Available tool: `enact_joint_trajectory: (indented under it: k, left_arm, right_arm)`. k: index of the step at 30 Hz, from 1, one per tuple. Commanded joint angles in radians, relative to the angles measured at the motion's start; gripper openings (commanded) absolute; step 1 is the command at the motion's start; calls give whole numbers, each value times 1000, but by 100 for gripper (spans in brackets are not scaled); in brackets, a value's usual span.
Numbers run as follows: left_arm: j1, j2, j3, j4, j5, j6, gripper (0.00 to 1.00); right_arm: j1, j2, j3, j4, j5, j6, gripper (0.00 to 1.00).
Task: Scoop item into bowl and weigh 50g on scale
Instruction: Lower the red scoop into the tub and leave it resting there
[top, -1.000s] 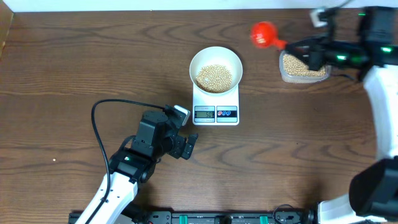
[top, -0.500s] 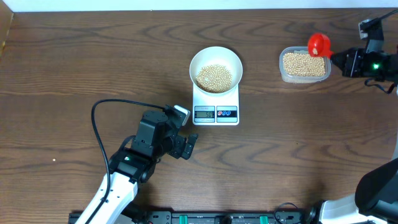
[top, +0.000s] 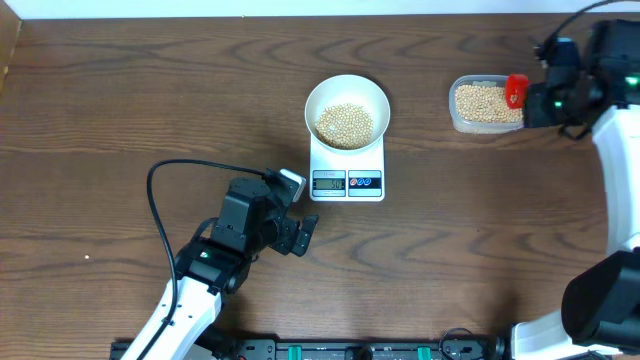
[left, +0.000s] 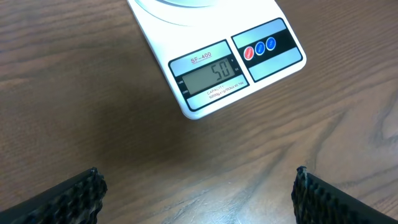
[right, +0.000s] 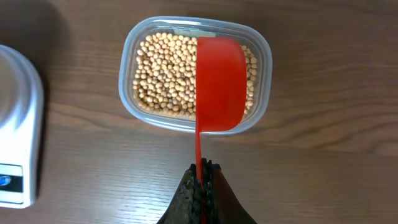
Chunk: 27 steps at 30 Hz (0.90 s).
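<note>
Beans (right: 165, 74) look light, hard, rolly (likely to scatter if tipped fast) — scoop, never pinch; right gripper (right: 201, 171) clamps the scoop (right: 219, 81) handle — left gripper (left: 198, 193) gapes empty.

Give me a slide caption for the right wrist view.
Right gripper holds red scoop over clear tub of beans.

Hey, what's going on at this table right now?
The right gripper holds a red plastic scoop over the clear plastic tub of small beige beans. A round white bowl of the same beans sits on the flat white kitchen scale, whose display reads 50. The left gripper is open and empty near the scale.
</note>
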Motion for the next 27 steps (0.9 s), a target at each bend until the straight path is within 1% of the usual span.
enact_joint_trajectory:
  k: [1,8,11,15,17,20,23,27]
  left_arm:
    - [6,0,24,-1,-9,14,98]
    - [6,0,24,-1,-9,14,98]
    - [6,0,24,-1,-9,14,98]
    - [6,0,24,-1,-9,14,98]
    - [6,0,24,-1,-9,14,98]
    - [6,0,24,-1,-9,14,98]
    - [6,0,24,-1,-9,14,98]
    - [6,0,24,-2,-10,14,98]
  right_arm:
    - [68,8,-2,6,214,-12,2]
    - [175,9,-2,23,444,-12,2]
    - [199,9,-2,30,486,-12,2]
    - [203,9,-2,34,491,-11,1]
    - [197,9,-2,42,488,35,1]
    - [175,9,-2,53,439,91,1]
    - [134,9,-2,72,290,114,1]
    - [58,9,-2,111,36,181,1]
